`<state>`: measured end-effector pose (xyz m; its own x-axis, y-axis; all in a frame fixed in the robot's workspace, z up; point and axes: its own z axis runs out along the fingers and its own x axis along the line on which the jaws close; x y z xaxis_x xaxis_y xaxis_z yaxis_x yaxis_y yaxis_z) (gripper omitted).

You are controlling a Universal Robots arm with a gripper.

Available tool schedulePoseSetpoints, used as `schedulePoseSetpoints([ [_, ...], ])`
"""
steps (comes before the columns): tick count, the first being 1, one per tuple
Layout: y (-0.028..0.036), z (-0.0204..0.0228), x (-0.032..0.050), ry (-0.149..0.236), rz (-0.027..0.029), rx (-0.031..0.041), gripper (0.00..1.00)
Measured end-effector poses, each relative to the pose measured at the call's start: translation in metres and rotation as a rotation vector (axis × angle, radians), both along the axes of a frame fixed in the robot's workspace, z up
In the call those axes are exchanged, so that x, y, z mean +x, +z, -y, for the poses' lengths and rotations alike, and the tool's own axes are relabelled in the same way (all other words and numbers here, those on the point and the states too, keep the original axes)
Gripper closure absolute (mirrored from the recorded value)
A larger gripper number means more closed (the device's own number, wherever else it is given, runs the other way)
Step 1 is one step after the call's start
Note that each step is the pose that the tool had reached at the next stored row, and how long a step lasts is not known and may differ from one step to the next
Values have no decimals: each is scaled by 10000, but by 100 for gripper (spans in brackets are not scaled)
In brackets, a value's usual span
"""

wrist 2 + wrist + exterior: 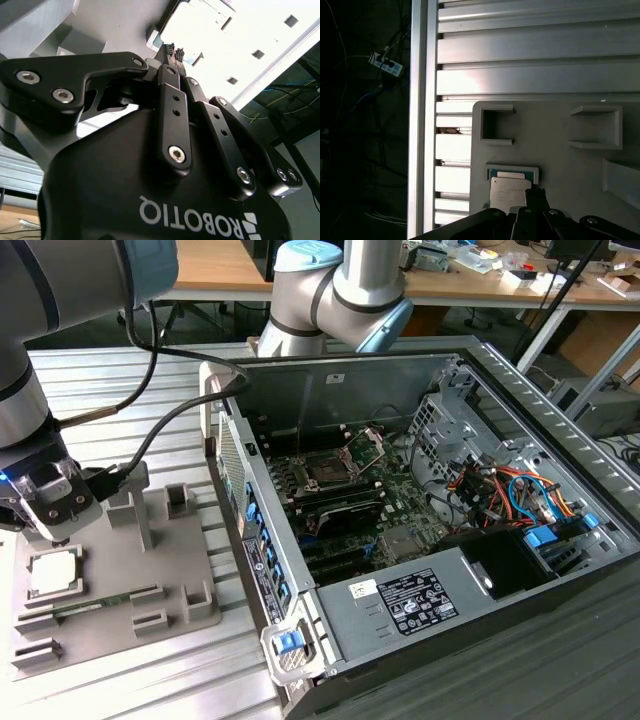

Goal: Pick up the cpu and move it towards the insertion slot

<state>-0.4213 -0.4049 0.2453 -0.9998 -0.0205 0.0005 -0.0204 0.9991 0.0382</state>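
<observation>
At the exterior view's left, the tool [58, 533] hangs just above the cpu [52, 570], pointing down at it. In the second wrist view its 2 fingertips [170, 48] are drawn close together, the pads almost meeting, with nothing between them. In the first wrist view 1 dark fingertip [535, 194] overlaps an edge of the cpu, which lies flat in a square recess with its pale metal top up.

That recess belongs to a grey tray [150, 580]. A thin green memory stick [100, 602] lies in a slot of the tray, just on the near side of the cpu. The tray rests on a ribbed metal desk [130, 390].

Just beside the tray, toward the exterior view's right, an open computer case [400, 610] lies on its side. Inside it, on the green board, is the insertion slot [325, 472], well apart from the cpu. Its silver retention plate [363, 450] is tipped up. The arm [340, 290] shows its grey and blue joints beyond the case's far wall.
</observation>
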Motion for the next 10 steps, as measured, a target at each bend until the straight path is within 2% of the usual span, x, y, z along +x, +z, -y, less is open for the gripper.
schedulePoseSetpoints([
  [10, -38, 12, -29, 3, 1, 0, 89],
])
